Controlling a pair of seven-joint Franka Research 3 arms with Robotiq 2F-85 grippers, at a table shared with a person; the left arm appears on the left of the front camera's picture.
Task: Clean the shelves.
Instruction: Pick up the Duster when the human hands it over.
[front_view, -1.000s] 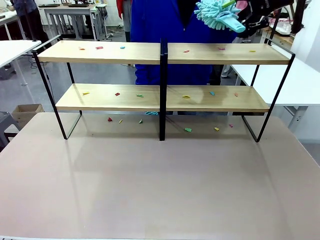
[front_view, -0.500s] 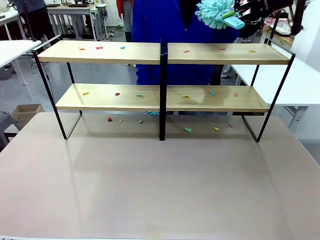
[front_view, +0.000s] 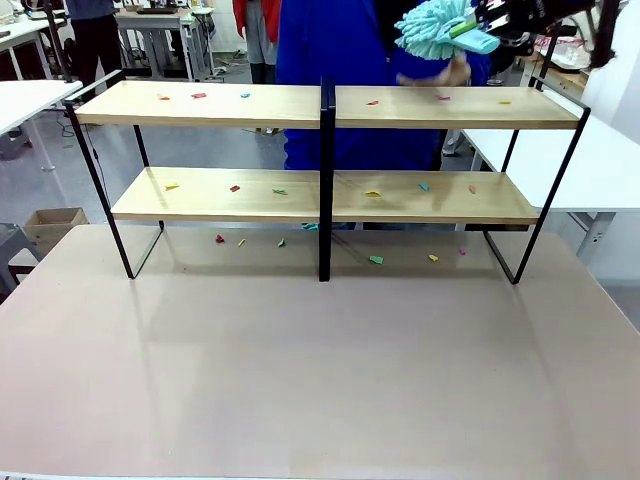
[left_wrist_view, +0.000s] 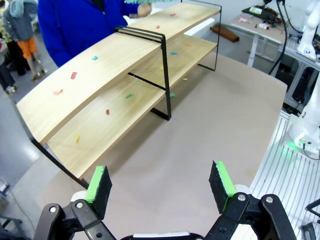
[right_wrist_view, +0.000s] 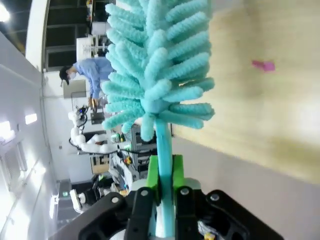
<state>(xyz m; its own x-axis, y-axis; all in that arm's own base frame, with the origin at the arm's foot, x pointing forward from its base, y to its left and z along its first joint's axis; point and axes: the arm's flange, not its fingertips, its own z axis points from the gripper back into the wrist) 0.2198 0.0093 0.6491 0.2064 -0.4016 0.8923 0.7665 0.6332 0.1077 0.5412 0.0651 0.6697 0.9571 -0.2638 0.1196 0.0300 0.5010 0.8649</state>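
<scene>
The shelves (front_view: 330, 106), two light-wood boards in a black frame, stand across the far half of the table, with several small coloured scraps on both boards. Above the right end of the top board my right gripper (front_view: 487, 22) is shut on the handle of a teal fluffy duster (front_view: 432, 28). In the right wrist view the green pads (right_wrist_view: 152, 172) clamp the duster's handle (right_wrist_view: 163, 142), its head (right_wrist_view: 155, 65) over the board (right_wrist_view: 270, 95) near a pink scrap (right_wrist_view: 263, 65). A person's blurred hand (front_view: 455, 70) hangs just below the duster. My left gripper (left_wrist_view: 160, 182) is open above the table, facing the shelves (left_wrist_view: 115, 60).
More scraps (front_view: 376, 259) lie on the brown table (front_view: 320, 380) under the lower board. A person in blue (front_view: 330, 50) stands behind the shelves. White tables flank both sides (front_view: 610, 160), and a cardboard box (front_view: 52, 225) sits on the floor at left.
My right gripper has closed onto the duster's handle. The duster tilted up slightly, and the person's hand has dropped away below it.
</scene>
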